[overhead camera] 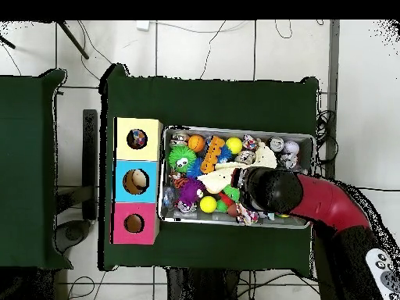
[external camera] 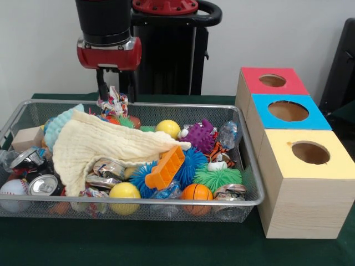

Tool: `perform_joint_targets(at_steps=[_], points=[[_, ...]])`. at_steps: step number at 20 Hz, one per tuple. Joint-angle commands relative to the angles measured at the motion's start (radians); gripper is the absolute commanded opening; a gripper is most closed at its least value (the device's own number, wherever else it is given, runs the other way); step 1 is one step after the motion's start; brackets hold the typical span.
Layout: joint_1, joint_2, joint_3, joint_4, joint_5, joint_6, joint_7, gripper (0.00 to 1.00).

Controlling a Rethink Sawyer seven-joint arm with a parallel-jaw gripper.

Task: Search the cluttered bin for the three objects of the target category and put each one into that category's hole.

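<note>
Front view shows my gripper (external camera: pixel 116 93) at the far rim of the wire mesh bin (external camera: pixel 250 166), its two black fingers open over a knotted cloth bundle (external camera: pixel 114 103) printed in red, blue and white, resting in the clutter. Below it lie a large cream cloth (external camera: pixel 100 145), an orange plastic block (external camera: pixel 165 167), blue (external camera: pixel 191 163), green (external camera: pixel 217 178) and purple (external camera: pixel 201 135) spiky balls, two yellow balls (external camera: pixel 124 191) (external camera: pixel 167 128), a small basketball (external camera: pixel 197 192), a baseball (external camera: pixel 12 188) and crushed cans (external camera: pixel 43 184). The cans carry print, but I cannot read any of it, and no other writing can be made out.

Beside the bin stand three wooden boxes in a row: red-topped (external camera: pixel 272 81), blue-topped (external camera: pixel 288 112) and, nearest the camera, the yellow-topped box (external camera: pixel 302 183) with its round hole (external camera: pixel 310 152), well apart from my gripper.

From overhead, my red arm (overhead camera: pixel 332 207) reaches over the bin (overhead camera: pixel 308 139), with the bundle showing beside my gripper. Something coloured sits inside the yellow box's hole (overhead camera: pixel 137 139), and something pale inside the blue one (overhead camera: pixel 136 181); I cannot tell what either is.
</note>
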Motion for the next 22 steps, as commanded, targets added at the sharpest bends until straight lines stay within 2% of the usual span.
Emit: perform_joint_targets(at_steps=[1, 8, 22], points=[[-0.060, 0.068, 0.078, 0.015, -0.069, 0.014, -0.138, 1.00], [-0.079, 0.067, 0.087, 0.014, -0.086, 0.031, -0.139, 1.00], [-0.093, 0.034, 0.106, 0.102, -0.093, -0.009, -0.110, 1.00]])
